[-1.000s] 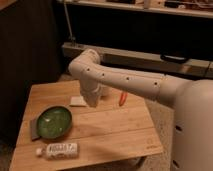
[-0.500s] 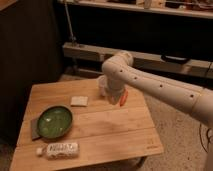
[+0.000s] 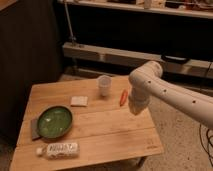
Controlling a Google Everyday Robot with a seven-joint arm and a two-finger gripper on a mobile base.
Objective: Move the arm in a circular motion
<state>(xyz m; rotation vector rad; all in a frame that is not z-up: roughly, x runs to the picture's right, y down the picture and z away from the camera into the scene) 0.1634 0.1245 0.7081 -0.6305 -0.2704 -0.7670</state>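
**Arm hangs over the right edge of the wooden table**

The arm (image 3: 172,92) enters from the right border, where its far segments are cut off, bends at a rounded elbow near the table's back right corner and drops a short segment downward. The gripper (image 3: 136,106) sits at that lower end, above the table's right side; it reads only as a blunt white stub, and I cannot tell how it is set.

Nearest, one bottle (image 3: 58,149) lies on its side along the front left edge of the slatted wooden table (image 3: 110,132). Behind it is one green bowl (image 3: 54,121), with a dark flat thing partly hidden under its left side. Further back lie one small pale square pad (image 3: 79,101), one white cup (image 3: 104,85) standing upright, and one orange carrot-like piece (image 3: 123,97) just beside the arm's lower segment.

The floor is speckled. Beyond the table runs a long low shelf unit (image 3: 125,55) against a dark wall.
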